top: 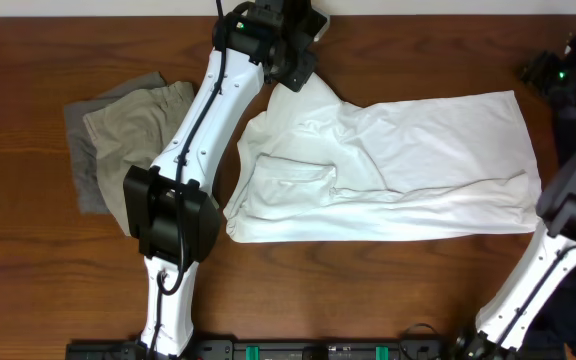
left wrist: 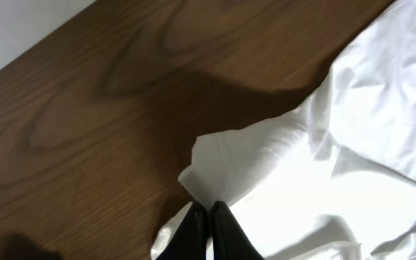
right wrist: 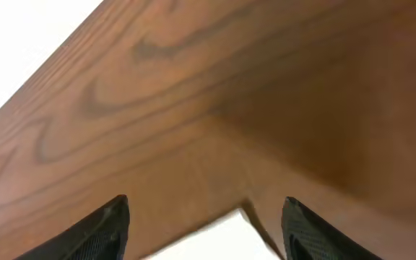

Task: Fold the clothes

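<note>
Left hand (left wrist: 209,231) clamping tight on white T-shirt (top: 398,150), far corner; right hand (right wrist: 204,224) gaping empty off its right edge.

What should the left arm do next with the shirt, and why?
Probably lift a little and pull the pinched edge outward to flatten it. The left gripper is shut on the far-left edge of the white shirt, whose left side lies bunched. The right gripper is open over the table, holding nothing.
</note>
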Robot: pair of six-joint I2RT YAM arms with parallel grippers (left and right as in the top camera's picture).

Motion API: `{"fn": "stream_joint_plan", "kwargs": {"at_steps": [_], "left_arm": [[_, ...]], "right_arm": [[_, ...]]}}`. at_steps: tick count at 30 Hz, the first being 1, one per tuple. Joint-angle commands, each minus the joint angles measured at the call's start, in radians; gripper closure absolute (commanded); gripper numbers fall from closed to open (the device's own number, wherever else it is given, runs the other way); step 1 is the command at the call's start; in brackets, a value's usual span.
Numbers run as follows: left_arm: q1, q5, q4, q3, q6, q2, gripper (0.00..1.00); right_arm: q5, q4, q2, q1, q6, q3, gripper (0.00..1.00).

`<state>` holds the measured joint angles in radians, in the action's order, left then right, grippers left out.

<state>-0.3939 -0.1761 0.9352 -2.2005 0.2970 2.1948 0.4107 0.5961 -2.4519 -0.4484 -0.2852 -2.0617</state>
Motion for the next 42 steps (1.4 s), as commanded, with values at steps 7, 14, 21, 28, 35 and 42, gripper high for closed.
{"fn": "stream_joint_plan", "kwargs": {"at_steps": [7, 14, 21, 28, 35, 42], "left_arm": [[0.002, 0.005, -0.001, -0.012, 0.020, -0.003, 0.94], [0.002, 0.005, -0.001, -0.012, 0.020, -0.003, 0.94], [0.002, 0.005, -0.001, -0.012, 0.020, -0.003, 0.94], [0.002, 0.005, -0.001, -0.012, 0.020, -0.003, 0.94], [0.002, 0.039, 0.002, -0.012, 0.021, -0.015, 0.94], [0.002, 0.039, 0.003, -0.012, 0.021, -0.058, 0.94]], "right_arm": [[-0.119, 0.079, -0.124, 0.058, -0.108, -0.069, 0.39], [-0.243, 0.168, -0.124, 0.082, -0.105, -0.069, 0.55], [-0.250, 0.222, -0.123, 0.076, -0.066, -0.074, 0.73], [-0.247, 0.239, -0.111, 0.067, -0.063, -0.100, 0.99], [-0.170, 0.240, 0.008, 0.047, 0.013, -0.142, 0.99], [-0.169, 0.270, 0.199, 0.032, 0.062, -0.142, 0.99]]}}
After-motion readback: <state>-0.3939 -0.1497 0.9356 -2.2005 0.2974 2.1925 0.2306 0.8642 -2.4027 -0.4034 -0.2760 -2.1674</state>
